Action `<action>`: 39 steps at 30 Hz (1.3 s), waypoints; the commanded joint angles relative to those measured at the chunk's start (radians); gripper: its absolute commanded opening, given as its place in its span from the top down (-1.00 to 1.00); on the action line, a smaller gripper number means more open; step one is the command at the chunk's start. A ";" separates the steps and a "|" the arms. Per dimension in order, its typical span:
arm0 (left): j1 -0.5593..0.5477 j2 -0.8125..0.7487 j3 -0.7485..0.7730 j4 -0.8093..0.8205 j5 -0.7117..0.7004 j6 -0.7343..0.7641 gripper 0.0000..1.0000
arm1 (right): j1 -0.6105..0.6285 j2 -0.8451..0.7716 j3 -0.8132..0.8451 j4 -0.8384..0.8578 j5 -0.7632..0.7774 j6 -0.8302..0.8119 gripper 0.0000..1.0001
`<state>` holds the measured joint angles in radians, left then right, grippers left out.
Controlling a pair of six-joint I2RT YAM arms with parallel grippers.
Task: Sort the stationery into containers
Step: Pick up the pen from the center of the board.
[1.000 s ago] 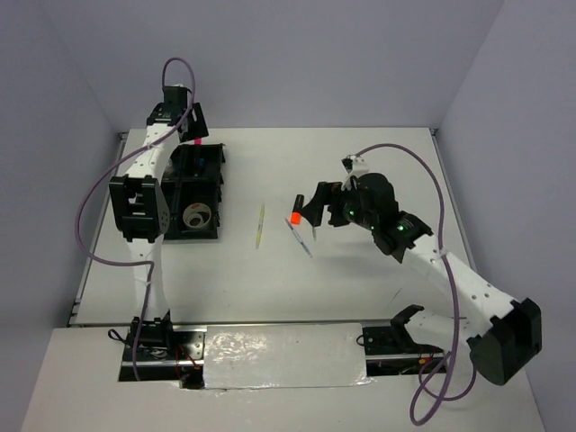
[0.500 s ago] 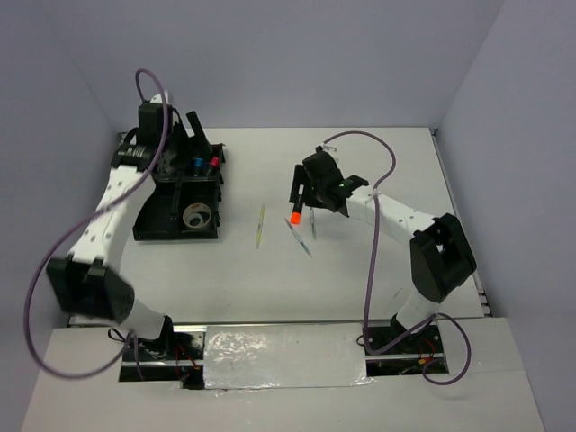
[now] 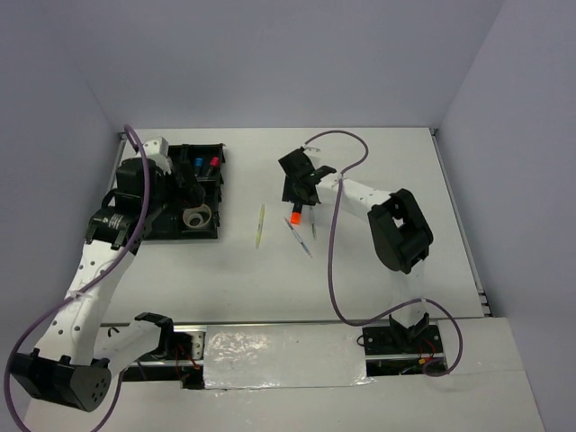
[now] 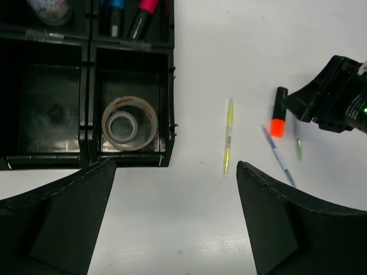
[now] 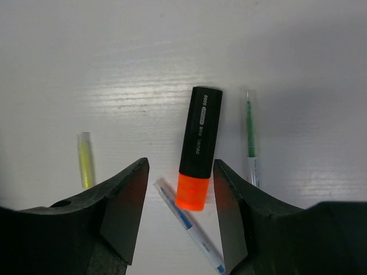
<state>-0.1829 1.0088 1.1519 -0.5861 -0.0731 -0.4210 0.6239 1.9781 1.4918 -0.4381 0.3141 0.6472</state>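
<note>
As the right tool hung part open and empty above the white worktop, the stubby black orange-capped highlighter lay flat between its fingers, long axis square to their closing line. The left tool, also open and empty, was well apart.

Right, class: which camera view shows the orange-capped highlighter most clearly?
The right wrist view: the orange-capped highlighter lies large at the centre, its printed lettering visible. The left wrist view shows it small at the right; the top external view shows only a tiny orange cap.
</note>
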 commanded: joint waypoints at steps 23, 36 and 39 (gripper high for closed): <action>0.003 -0.096 -0.202 0.054 0.107 0.024 -0.99 | 0.016 0.134 0.047 -0.016 -0.004 0.054 0.43; -0.001 0.008 -0.208 0.448 0.524 -0.324 -0.99 | 0.126 -0.296 -0.112 0.180 -0.082 -0.130 0.51; -0.003 0.046 -0.247 0.639 0.585 -0.421 -0.99 | 0.163 -0.375 -0.224 0.283 -0.226 -0.170 0.51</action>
<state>-0.1822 1.0336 0.9245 -0.1940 0.3897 -0.6998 0.7498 1.6707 1.3365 -0.2821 0.2050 0.5434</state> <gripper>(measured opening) 0.993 0.382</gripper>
